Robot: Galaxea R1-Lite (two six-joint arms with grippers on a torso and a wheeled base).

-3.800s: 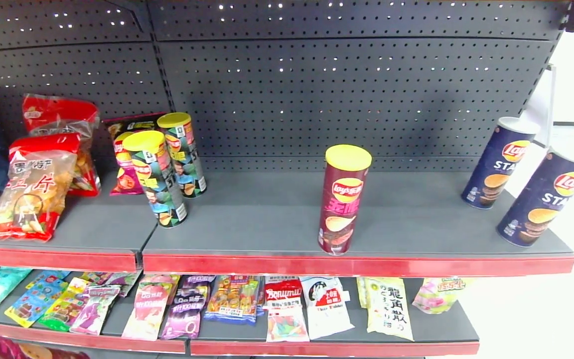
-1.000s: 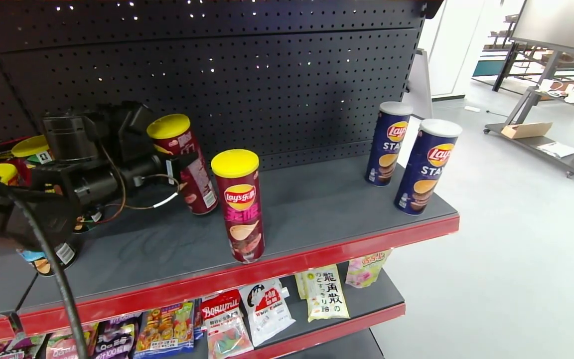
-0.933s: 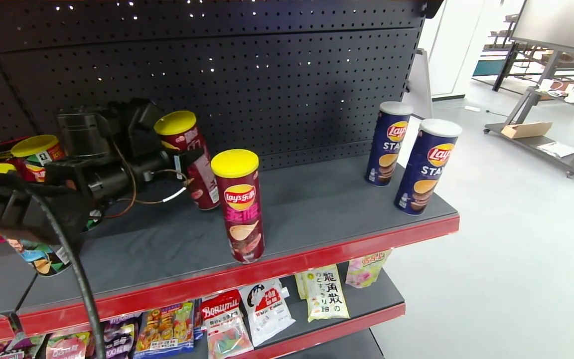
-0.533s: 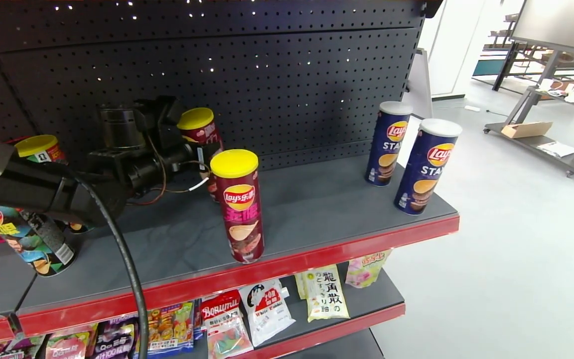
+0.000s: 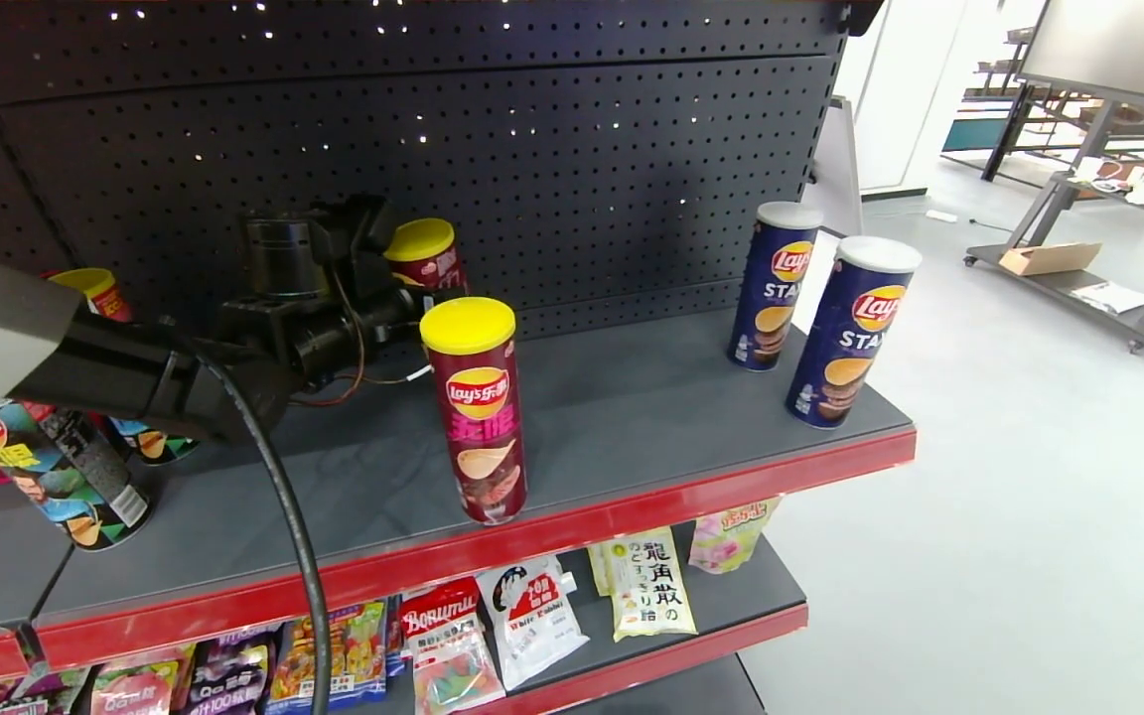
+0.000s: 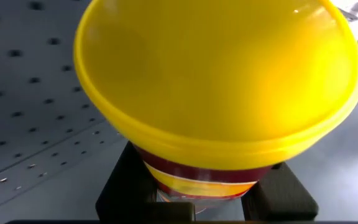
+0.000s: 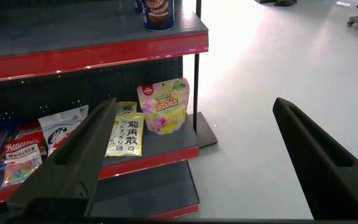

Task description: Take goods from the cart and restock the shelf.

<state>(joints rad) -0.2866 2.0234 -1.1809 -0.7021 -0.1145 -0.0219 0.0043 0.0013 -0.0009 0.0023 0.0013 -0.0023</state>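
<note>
The left gripper [image 5: 411, 296] pinches a red chip can [image 5: 425, 256] below its yellow lid, at the back of the shelf [image 5: 632, 397], behind the standing red can [image 5: 478, 407]. The right gripper [image 7: 194, 106] hangs spread and empty. If let go tilted or before its base is seated, the tall can could topple into the front one.

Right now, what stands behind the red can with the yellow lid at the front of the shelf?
A second red can with a yellow lid, clamped in the left arm's jaws, before the pegboard. Its lower part is covered by the front can and the arm.
</note>
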